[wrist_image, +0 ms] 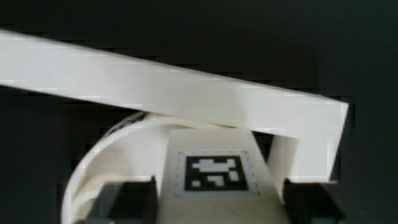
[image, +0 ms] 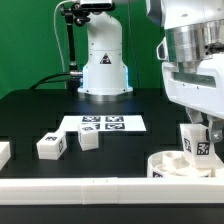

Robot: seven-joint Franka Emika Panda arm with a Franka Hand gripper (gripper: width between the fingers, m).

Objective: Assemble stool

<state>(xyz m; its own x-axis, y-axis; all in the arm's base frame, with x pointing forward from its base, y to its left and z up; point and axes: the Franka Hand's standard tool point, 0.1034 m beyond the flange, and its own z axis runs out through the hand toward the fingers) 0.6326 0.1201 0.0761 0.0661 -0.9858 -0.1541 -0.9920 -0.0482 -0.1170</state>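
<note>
- Pinching a tagged white leg (image: 200,148) upright between its fingers, the gripper (image: 200,132) hung over the round seat (image: 170,166) at the table's (image: 30,115) front corner, on the exterior view's right.
- A spare leg (image: 50,146) and a second spare leg (image: 88,139) lay between the marker board (image: 103,124) and the front rail (image: 90,188).

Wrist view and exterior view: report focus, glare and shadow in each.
Exterior view: fairly sharp, evenly lit; the round white dish-like plastic seat and long white border rail bleach out against the black table. Wrist view: soft throughout; the rail is blurred and glaring, the fingers sit in shadow, the tag on the white rectangular plastic block leg is fuzzy.
</note>
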